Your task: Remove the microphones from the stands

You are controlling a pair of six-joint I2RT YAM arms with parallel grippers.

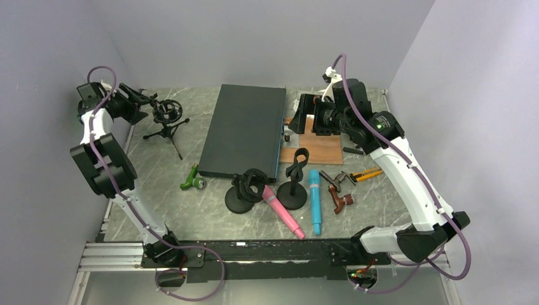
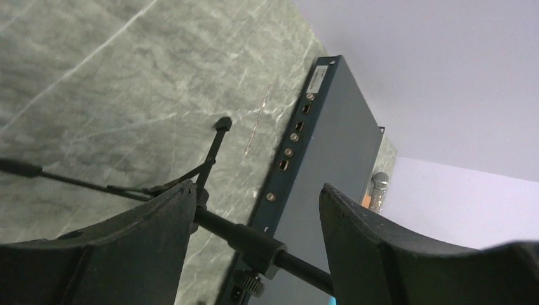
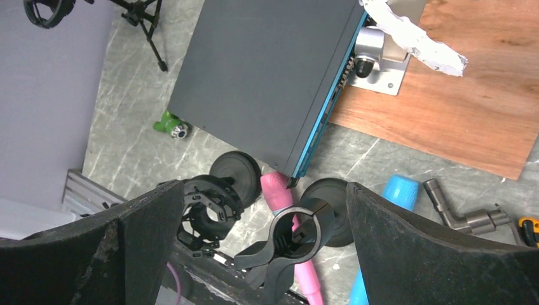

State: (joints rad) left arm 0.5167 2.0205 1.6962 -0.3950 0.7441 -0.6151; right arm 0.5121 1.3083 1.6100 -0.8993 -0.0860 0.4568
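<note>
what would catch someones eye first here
The pink microphone and blue microphone lie side by side near the front of the marble table, bright against everything else. Behind them a large dark flat box fills the middle, and the left fingers sit open either side of a small tripod stand at the far left.

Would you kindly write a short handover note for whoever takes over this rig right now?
The left pincer is open at the back left, with the tripod stand pole between its fingers; contact is unclear.
The right pincer is open and empty, raised at the back right.
The pink microphone lies flat on the table between the shock-mount stand and the clip stand; the blue microphone lies beside them.
Done: all three holders look empty, so removal appears complete.
Left: probably moving the left arm further in on the tripod stand.
</note>
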